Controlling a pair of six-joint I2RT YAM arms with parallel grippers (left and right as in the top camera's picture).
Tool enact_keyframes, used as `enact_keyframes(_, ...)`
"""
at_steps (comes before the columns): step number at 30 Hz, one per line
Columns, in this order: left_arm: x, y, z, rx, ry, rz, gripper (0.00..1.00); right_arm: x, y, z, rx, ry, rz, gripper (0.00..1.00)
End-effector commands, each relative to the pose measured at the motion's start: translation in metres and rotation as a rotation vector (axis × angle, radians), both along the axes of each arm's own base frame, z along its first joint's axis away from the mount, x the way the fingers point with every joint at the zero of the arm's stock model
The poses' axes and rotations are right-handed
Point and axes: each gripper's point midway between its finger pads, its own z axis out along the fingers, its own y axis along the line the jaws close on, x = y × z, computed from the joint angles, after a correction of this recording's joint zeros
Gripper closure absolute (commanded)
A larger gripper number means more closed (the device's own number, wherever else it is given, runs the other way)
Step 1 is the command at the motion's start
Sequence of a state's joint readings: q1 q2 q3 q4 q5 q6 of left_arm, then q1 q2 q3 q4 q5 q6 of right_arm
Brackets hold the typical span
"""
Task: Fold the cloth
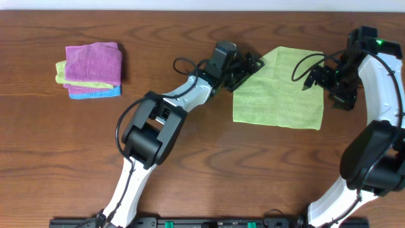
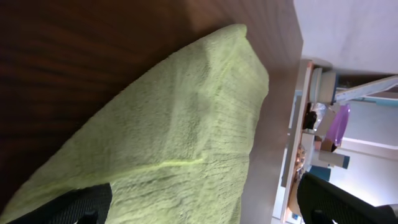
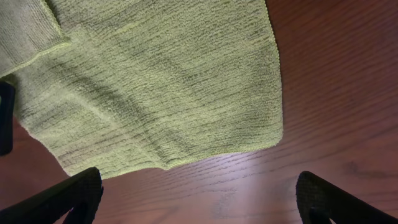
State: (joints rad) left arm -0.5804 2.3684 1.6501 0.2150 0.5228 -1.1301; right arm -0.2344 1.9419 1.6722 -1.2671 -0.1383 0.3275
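**Pinch both corners cleanly before the fold**

The cloth [image 1: 278, 88] lies flat on the table [image 1: 209, 164], right of centre and well apart from the stack [image 1: 92, 71] of folded cloths at the far left. The left gripper [image 1: 248, 68] sits over the cloth's far-left corner, jaws spread wide and holding nothing. The right gripper [image 1: 329, 88] is at the cloth's right edge, equally wide and empty. Its wrist view shows a cloth corner ahead of its fingers [image 3: 68, 199], with bare wood beyond. A second layer edge shows higher up, so the cloth may already be doubled once; I cannot tell for sure.

The step in hand looks like taking hold:
- Lower each claw until one finger slips under the edge, close to the corner
- Catch every layer there, not just the top one, since thin fabric slips easily
- Close both claws together
- Lift only enough to clear the table, and carry the two corners in parallel so the edge stays taut
- Line up the edges before letting go
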Motion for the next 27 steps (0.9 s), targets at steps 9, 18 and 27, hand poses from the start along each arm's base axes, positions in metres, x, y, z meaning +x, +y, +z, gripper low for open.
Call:
enact_keyframes(9, 0.010, -0.005, -0.018, -0.026, 0.008, 0.046, 0.16, 0.002, 0.005, 0.003, -0.002, -0.012, 0.027, 0.01)
enact_keyframes(18, 0.022, 0.004, -0.018, -0.008, -0.017, 0.097, 0.77, -0.003, 0.006, 0.002, 0.002, 0.006, 0.028, 0.01)
enact_keyframes(27, 0.050, 0.035, -0.014, -0.008, -0.053, 0.171, 0.94, -0.017, 0.017, 0.003, 0.015, 0.061, 0.111, 0.08)
